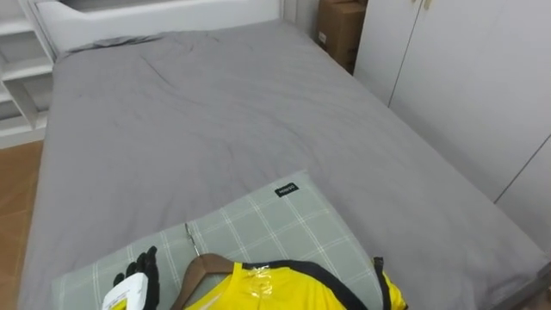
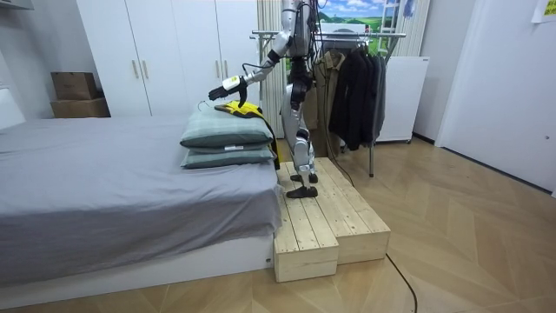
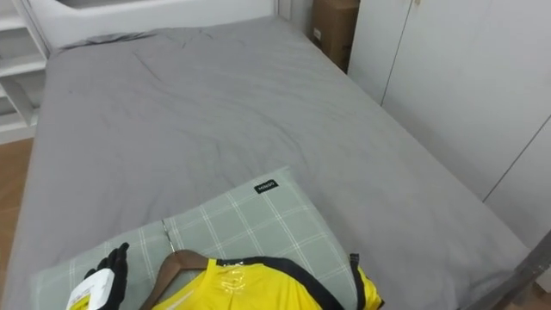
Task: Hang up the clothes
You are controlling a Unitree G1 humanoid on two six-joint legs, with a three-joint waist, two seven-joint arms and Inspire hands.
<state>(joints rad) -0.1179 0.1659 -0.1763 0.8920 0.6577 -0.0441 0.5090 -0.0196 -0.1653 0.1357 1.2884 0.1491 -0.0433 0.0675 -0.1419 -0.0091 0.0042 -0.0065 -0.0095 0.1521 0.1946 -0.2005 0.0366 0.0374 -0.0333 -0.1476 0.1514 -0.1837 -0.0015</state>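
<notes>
Grey sheeting covers the bed [image 1: 215, 112] ahead of you; take the checked green pillow [image 1: 275, 224] at its near end as your landmark. On that pillow lies the yellow garment [image 1: 284, 293], on a wooden hanger [image 1: 202, 267]. Your left hand [image 1: 136, 277] is over the pillow's left side, just beside the hanger, fingers spread straight and holding nothing. You stand on a wooden platform [image 2: 321, 217] beside the pillow.

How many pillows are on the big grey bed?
2. One green checked pillow lies on top, under the yellow shirt; the other green pillow is stacked right beneath it, at the end of the grey bed. More may be hidden.
</notes>
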